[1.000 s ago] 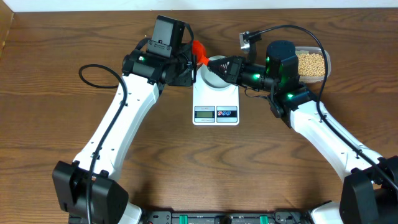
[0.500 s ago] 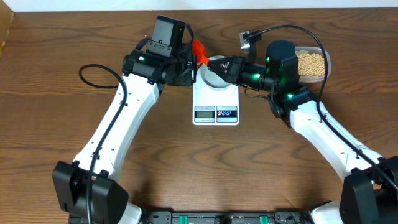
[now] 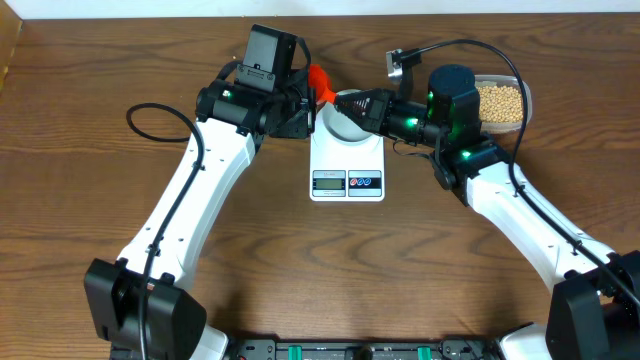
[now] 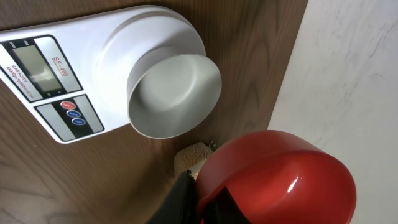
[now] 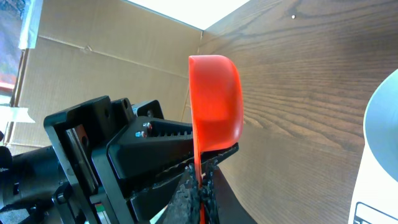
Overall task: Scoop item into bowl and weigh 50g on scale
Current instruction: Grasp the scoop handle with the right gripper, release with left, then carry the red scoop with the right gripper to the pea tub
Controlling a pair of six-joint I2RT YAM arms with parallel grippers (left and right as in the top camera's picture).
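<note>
Beans (image 3: 500,100) far right in the clear tub (image 3: 527,100), none yet in the bowl (image 3: 348,108) on the scale (image 3: 347,160). Red scoop (image 3: 320,83) at the bowl's far left, clamped by left gripper (image 4: 198,196) and right gripper (image 5: 200,186) alike: likely a handover toward the tub.

Dark wood-grain table (image 3: 300,260) in even, bright light.
Its brown top fills the overhead view, with a thin white strip (image 3: 150,8) along the far edge. From the left wrist, a white, faintly marbled surface (image 4: 354,74) lies past the table's edge. From the right wrist, a taped brown cardboard sheet (image 5: 112,43) stands beyond the table, with a bright patch above it.
</note>
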